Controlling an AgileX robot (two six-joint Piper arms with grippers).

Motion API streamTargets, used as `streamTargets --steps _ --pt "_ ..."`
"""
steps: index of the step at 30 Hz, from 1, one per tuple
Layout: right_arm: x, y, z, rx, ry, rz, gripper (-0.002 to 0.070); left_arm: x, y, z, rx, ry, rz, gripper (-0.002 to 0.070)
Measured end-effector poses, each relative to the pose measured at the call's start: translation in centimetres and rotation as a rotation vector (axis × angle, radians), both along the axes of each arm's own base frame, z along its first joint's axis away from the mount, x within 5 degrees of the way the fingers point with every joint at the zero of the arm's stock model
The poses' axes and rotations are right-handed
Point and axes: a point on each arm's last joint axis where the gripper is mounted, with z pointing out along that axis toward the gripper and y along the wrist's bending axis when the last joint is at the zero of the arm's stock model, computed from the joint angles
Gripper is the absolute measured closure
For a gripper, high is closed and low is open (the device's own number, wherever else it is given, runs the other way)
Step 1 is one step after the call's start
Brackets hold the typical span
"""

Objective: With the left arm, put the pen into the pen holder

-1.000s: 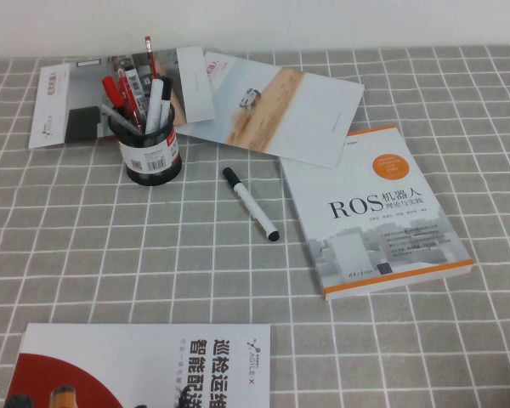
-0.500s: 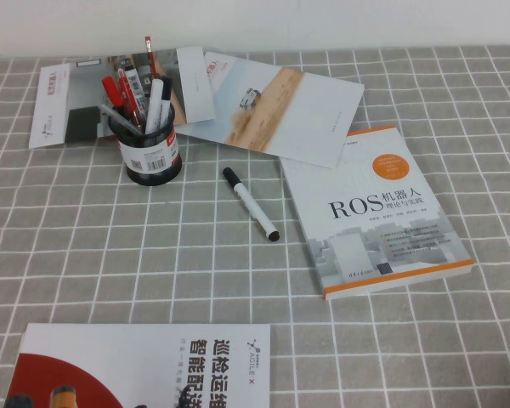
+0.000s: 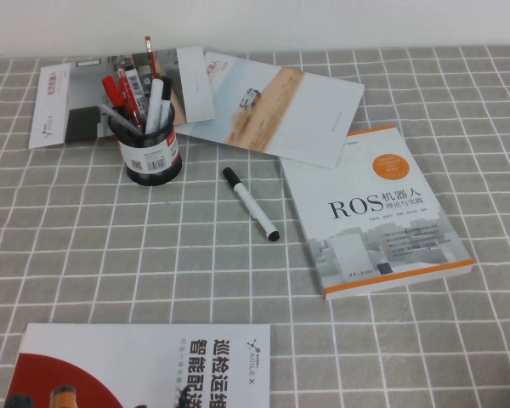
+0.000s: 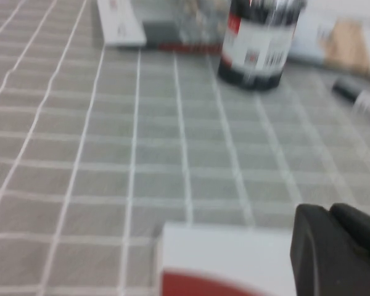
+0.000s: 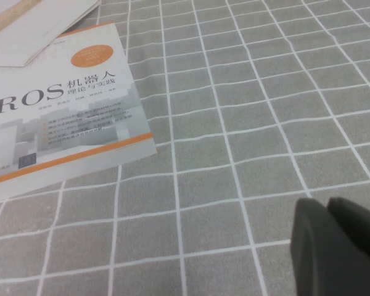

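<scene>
The pen point(image 3: 250, 203) lies flat on the grid cloth point(image 3: 153, 246), right of the pen holder point(image 3: 150, 151) and left of the ROS book point(image 3: 374, 212). My left gripper point(image 4: 339, 253) hangs near-left over a brochure point(image 3: 153, 365); my right gripper point(image 5: 339, 246) hangs near-right.

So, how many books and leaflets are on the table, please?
4: the ROS book right of the pen; a booklet at the near edge, by the left gripper; one leaflet behind the pen holder, a car-photo leaflet beside it. The right gripper hangs near the ROS book.
</scene>
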Motion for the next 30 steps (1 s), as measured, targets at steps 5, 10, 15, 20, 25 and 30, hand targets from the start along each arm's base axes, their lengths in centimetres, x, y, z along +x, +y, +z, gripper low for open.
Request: streamTargets --steps 5,10,15,20,25,30 --pt "0.0 0.0 0.0 0.0 0.0 0.0 0.0691 0.2 -0.1 1.3 -0.23 -0.105 0.03 0.0678" --pt "0.0 0.0 0.0 0.0 0.0 0.0 0.0691 0.3 0.0 2.2 -0.395 -0.183 0.062 0.0678" --pt "0.0 0.0 0.0 0.0 0.0 0.0 0.0691 0.4 0.2 2.6 -0.428 -0.219 0.073 0.0678" --pt "0.0 0.0 0.0 0.0 0.0 0.0 0.0691 0.4 0.2 2.6 -0.445 -0.218 0.075 0.0678" --pt "0.0 0.0 0.0 0.0 0.0 0.0 0.0691 0.1 -0.2 3.0 -0.46 -0.145 0.045 0.0678" --pt "0.0 0.0 0.0 0.0 0.0 0.0 0.0691 0.2 -0.8 7.1 -0.439 -0.064 0.002 0.0678"
